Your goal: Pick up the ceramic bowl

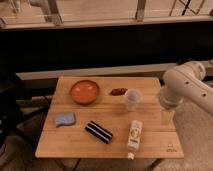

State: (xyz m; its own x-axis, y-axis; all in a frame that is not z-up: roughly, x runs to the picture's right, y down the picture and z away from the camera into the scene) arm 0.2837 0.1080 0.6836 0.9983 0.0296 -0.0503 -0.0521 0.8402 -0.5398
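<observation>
The ceramic bowl [84, 92] is round, shallow and orange-red with a darker rim. It sits upright on the wooden table [75, 142], at the back left. My white arm comes in from the right, and the gripper [166, 116] hangs at the table's right edge, far to the right of the bowl and not touching it. A translucent plastic cup [132, 99] stands between the bowl and the gripper. A small dark-red flat object [118, 91] lies just right of the bowl.
A blue sponge [64, 119] lies at the left front. A black packet with white stripes [98, 132] lies in the middle front. A white bottle [134, 136] lies on its side at the right front. A dark wall and railing run behind the table.
</observation>
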